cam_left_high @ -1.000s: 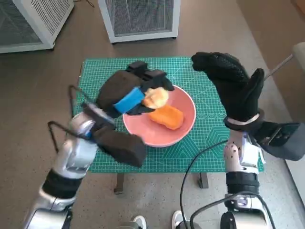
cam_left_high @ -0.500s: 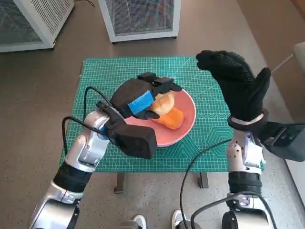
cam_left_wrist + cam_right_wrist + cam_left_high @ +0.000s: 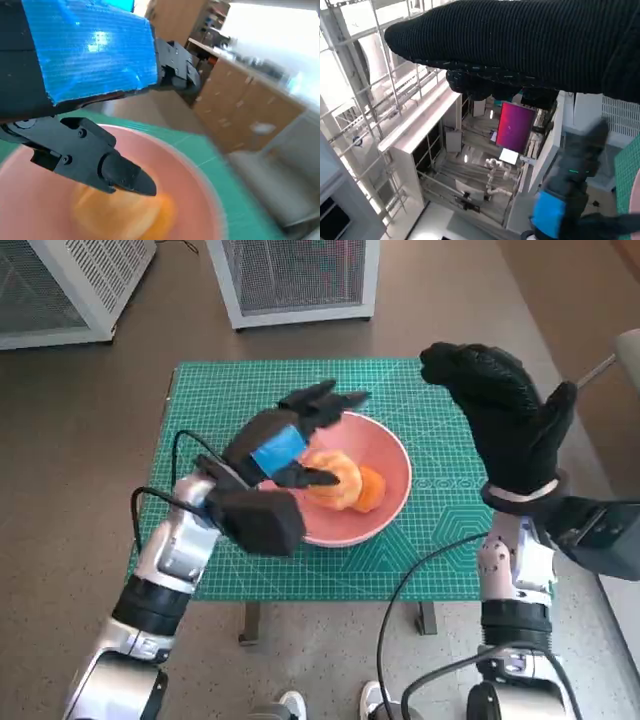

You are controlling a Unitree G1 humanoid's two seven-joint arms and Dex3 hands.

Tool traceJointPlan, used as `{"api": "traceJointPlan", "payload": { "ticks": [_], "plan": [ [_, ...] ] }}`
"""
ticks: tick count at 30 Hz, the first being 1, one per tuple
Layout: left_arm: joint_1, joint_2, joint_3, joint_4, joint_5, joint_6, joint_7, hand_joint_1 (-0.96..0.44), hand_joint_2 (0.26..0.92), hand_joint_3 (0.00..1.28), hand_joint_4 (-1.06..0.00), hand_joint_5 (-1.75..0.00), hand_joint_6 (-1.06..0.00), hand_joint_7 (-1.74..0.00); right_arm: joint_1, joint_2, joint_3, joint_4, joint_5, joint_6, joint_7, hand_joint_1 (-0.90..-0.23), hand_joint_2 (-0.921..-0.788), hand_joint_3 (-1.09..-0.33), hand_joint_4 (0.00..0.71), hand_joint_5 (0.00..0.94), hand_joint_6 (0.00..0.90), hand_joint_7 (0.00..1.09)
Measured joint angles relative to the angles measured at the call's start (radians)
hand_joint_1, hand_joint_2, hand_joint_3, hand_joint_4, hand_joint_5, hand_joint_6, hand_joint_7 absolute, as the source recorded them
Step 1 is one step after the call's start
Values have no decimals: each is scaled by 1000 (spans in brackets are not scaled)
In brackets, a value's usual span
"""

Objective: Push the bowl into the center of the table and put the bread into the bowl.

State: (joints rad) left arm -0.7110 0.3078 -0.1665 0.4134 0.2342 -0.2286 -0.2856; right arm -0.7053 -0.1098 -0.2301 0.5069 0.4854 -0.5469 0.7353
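A pink bowl (image 3: pixel 385 455) sits near the middle of the green mat (image 3: pixel 210 395). Inside it lie a pale bread roll (image 3: pixel 335 478) and an orange piece of bread (image 3: pixel 369 488) side by side. My left hand (image 3: pixel 285 435) hovers over the bowl's left half with fingers spread and nothing in them. The left wrist view shows the blurred bread (image 3: pixel 125 212) in the bowl (image 3: pixel 195 175) under the black fingers (image 3: pixel 85 155). My right hand (image 3: pixel 500 410) is raised, open, above the mat's right edge, apart from the bowl.
Two white mesh-sided units (image 3: pixel 295 275) stand on the floor beyond the table. A grey chair (image 3: pixel 605 535) is at the table's right side. Black cables (image 3: pixel 425 570) hang along both forearms.
My left hand has opened and let go of the pale roll, which now lies in the bowl beside the orange piece. The right hand barely moved.
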Motion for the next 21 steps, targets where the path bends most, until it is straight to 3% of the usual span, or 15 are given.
{"api": "traceJointPlan", "payload": {
  "ticks": [10,15,21],
  "plan": [
    [3,-54,169,10,-312,14,-95,-494,921,138,-40,-16,-149,-143,-7,1,-1,3,-14,-13,-31,-615,-921,-591,247,4,-1,552],
    [12,-89,227,-63,-421,44,-96,-405,921,208,-70,-8,-29,-344,-18,1,0,4,-24,-24,-59,-621,-921,-592,252,6,7,564],
    [34,-121,278,-127,-521,69,-96,-440,920,241,-90,-13,-2,-376,-30,0,6,6,-68,-54,-102,-609,-921,-612,256,7,10,575]
  ]
}}
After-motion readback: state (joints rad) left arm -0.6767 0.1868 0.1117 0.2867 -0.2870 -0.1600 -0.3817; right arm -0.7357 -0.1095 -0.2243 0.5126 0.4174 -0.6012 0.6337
